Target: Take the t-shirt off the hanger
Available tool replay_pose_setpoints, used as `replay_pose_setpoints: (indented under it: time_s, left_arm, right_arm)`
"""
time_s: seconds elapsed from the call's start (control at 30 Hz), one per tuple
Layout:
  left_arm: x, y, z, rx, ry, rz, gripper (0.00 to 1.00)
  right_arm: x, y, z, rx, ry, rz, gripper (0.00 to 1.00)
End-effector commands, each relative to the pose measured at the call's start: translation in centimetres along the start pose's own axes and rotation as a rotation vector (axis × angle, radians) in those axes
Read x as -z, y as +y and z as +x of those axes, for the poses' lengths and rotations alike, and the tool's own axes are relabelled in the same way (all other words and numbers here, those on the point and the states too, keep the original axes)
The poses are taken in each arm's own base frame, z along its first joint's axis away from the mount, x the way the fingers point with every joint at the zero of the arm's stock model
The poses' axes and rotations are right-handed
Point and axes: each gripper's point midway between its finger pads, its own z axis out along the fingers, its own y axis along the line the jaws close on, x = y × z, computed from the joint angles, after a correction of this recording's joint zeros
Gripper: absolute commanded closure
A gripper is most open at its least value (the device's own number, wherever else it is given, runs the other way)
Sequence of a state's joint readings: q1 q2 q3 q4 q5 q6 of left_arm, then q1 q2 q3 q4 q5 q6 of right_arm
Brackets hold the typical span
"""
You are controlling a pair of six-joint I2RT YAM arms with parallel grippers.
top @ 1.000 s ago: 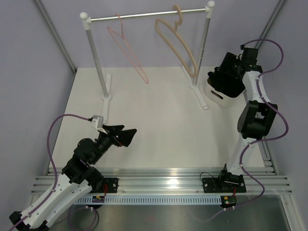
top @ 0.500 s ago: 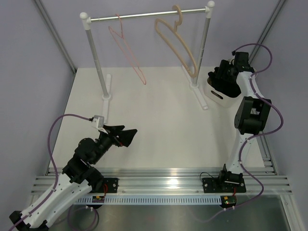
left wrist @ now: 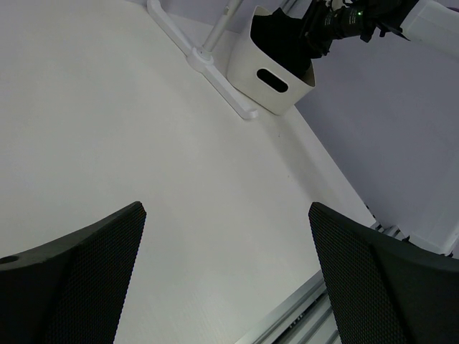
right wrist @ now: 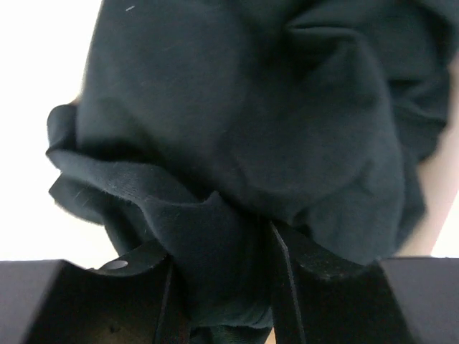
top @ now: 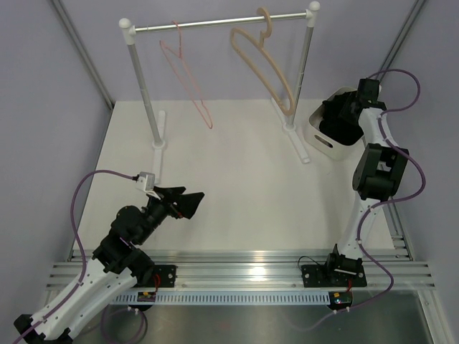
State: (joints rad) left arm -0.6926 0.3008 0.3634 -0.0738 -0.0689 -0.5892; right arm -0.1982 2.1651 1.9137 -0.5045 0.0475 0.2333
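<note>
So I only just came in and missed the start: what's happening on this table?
The right gripper has the plain black fabric t-shirt bunched between its fingers, holding it down in the white plastic bin at the far right. The thin pink wire hanger hangs bare on the metal rail, beside a beige wooden hanger, so the shirt is already off. The left gripper hovers open over the table, holding nothing.
</note>
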Motion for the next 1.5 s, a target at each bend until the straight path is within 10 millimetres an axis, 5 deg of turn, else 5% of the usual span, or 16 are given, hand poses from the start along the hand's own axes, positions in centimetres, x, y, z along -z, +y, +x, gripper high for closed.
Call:
replay_pose_setpoints:
  time_s: [0.0,0.33,0.57,0.77,1.17,1.33,1.43,1.47]
  left_arm:
    - [0.1,-0.7,-1.3,0.012,-0.054,0.022,0.01]
    - [0.1,-0.7,-1.4,0.014,-0.058,0.021,0.01]
    - [0.1,-0.7,-1.4,0.012,-0.058,0.021,0.01]
    - [0.1,-0.6,-1.4,0.012,-0.058,0.019,0.01]
    - [-0.1,-0.4,-1.4,0.01,-0.058,0.005,0.01]
    - [0.0,-0.1,-1.3,-0.001,-0.056,-0.006,0.01]
    - [-0.2,-0.2,-1.5,-0.007,-0.055,-0.007,0.01]
    - [-0.4,0.0,-1.3,-0.015,-0.044,-0.018,0.01]
  right_arm:
    - [-0.5,-2.4,-1.4,-0.063,-0.051,0.093,0.55]
    - [-4.0,-3.4,1.8,-0.042,0.063,0.134,0.5]
    - [-4.0,-3.0,1.9,-0.059,0.077,0.119,0.39]
    - [-0.5,-2.1,-0.8,-0.068,0.003,0.081,0.01]
    - [8.0,-0.2,-6.5,-0.07,-0.116,0.014,0.01]
    - [11.9,0.7,-6.3,-0.081,-0.124,-0.037,0.0]
    - [13.1,2.3,-3.2,-0.081,-0.07,-0.083,0.01]
    - [15.1,3.4,-3.5,-0.074,-0.109,-0.114,0.01]
